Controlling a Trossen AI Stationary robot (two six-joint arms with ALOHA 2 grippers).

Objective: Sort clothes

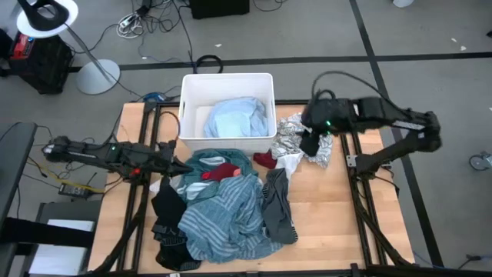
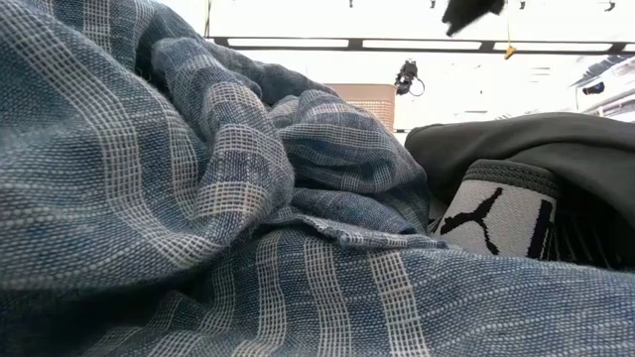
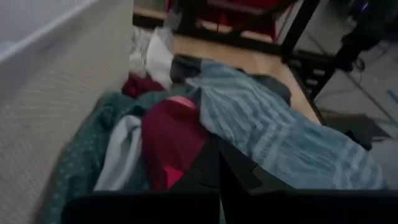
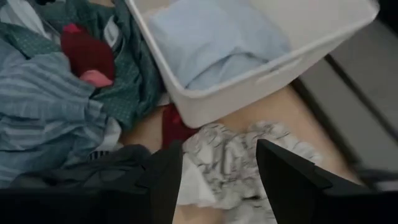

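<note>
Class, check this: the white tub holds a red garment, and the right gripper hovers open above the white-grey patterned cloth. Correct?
Not quite. The high view shows the white tub holds a light blue garment, not red. The right gripper does hover open above the white-grey patterned cloth.

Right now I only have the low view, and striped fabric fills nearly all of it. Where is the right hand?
Observer: The right hand hangs open over the white-grey patterned garment, which lies beside the white tub, on its right in the high view.
Operator: Is anything in the tub?
Observer: A light blue garment lies inside it.
Operator: And the left hand?
Observer: The left hand is at the pile's left edge, beside the teal garment.
</note>
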